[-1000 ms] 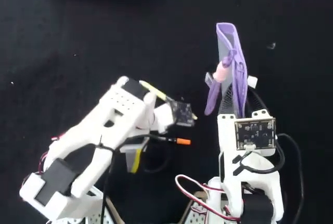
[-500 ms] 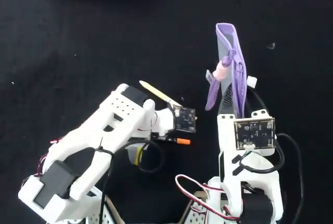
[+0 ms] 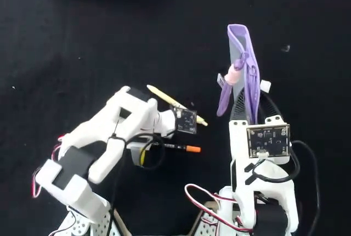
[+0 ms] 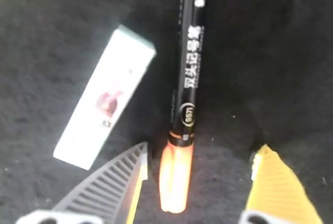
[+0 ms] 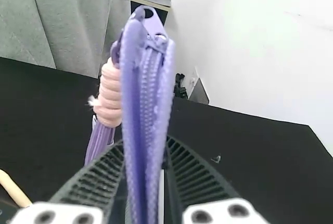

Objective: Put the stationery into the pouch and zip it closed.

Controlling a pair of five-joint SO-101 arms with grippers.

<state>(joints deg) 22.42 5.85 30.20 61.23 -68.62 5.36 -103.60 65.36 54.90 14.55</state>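
**Left gripper poised over a pen; right gripper holds the pouch upright**

What could go wrong: in the left wrist view the left gripper [image 4: 200, 153] has its jaws apart on either side of the orange-capped end of a black pen [image 4: 187, 78]. The grip would land near that end, not the middle, so the pen might swing or slip out when lifted. A white eraser [image 4: 104, 104] lies just beside the pen, near one jaw. If that jaw closes off-line it could nudge the eraser or pinch it along with the pen. In the overhead view a pale pencil [image 3: 173, 103] lies near the centre of the frame, just above the left arm's wrist, and the arm could knock it. Further right, the purple pouch [image 3: 241, 60] stands edge-on and looks very narrow. Whether its mouth is open cannot be told, so a pen aimed at it could miss and fall to the black table [image 3: 82, 38].

Pose: the left arm reaches from the lower left of the overhead frame towards the centre, its wrist bent down over the pen. The right arm rises from the lower right, and the right gripper [image 5: 148, 151] is clamped on the pouch, holding it upright with a pink charm [image 3: 235, 74] hanging at its side.
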